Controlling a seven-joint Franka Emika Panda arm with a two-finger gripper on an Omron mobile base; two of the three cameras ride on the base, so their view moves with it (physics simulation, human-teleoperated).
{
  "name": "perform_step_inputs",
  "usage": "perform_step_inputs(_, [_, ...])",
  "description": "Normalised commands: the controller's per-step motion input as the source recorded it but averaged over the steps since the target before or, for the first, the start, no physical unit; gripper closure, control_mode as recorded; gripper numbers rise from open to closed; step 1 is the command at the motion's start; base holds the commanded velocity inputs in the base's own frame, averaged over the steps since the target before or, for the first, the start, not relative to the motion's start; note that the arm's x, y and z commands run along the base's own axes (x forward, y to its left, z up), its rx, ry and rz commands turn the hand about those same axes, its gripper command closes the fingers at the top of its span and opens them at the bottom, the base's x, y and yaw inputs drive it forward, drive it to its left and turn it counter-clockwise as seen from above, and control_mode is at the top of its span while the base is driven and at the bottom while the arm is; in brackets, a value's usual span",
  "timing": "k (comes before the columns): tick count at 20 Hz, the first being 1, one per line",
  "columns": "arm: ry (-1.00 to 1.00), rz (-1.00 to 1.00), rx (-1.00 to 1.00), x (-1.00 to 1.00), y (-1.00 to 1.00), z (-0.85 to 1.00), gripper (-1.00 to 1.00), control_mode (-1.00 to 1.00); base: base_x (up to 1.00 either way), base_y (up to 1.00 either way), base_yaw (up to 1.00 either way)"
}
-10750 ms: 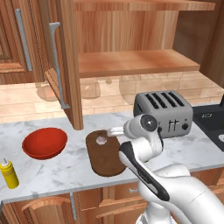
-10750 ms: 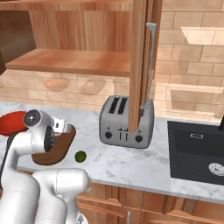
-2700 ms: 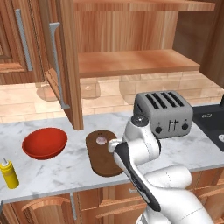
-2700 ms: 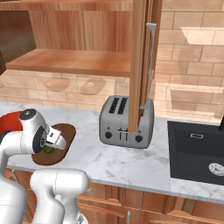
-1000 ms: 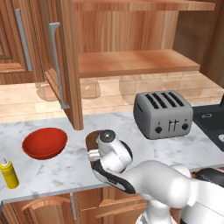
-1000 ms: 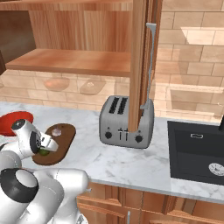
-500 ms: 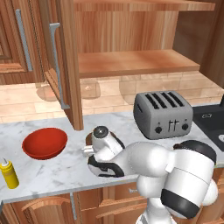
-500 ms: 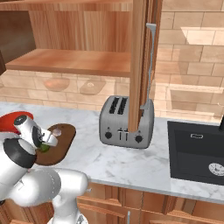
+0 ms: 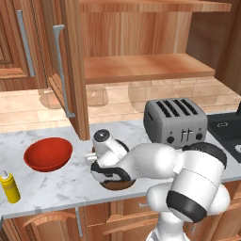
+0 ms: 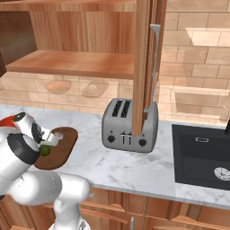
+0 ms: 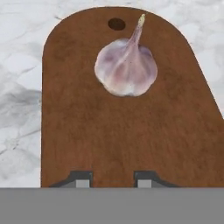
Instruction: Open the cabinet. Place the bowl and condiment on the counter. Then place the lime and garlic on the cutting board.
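Gripper [image 11: 112, 179] hovers low over the cutting board [image 11: 109, 140], tips slightly spread with only bare wood between them, pinching nothing. Garlic [image 11: 126, 72] lies on the board near its hole, tip pointing past the hole. Lime [image 10: 45, 150] sits on the board just beside the hand; about ten seconds ago it lay on the counter [image 9: 56, 188] off the board. Bowl [image 9: 48, 154] and condiment [image 9: 9, 187] stand on the counter to the left, unchanged. Cabinet [image 9: 141, 70] open, shelves bare. Toaster [image 9: 175, 120] right of the board.
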Motion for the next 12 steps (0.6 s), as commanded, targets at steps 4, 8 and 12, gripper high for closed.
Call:
perform_step_inputs(4, [0.00, 0.00, 0.00, -0.66, -0.90, 0.02, -1.00, -1.00, 0.00, 0.00, 0.00])
perform_step_inputs(8, [0.00, 0.00, 0.02, -0.53, -0.89, 0.45, -1.00, -1.00, 0.00, 0.00, 0.00])
perform_step_inputs(12, [-0.14, 0.00, 0.07, -0.03, -0.29, 0.88, -1.00, -1.00, 0.00, 0.00, 0.00])
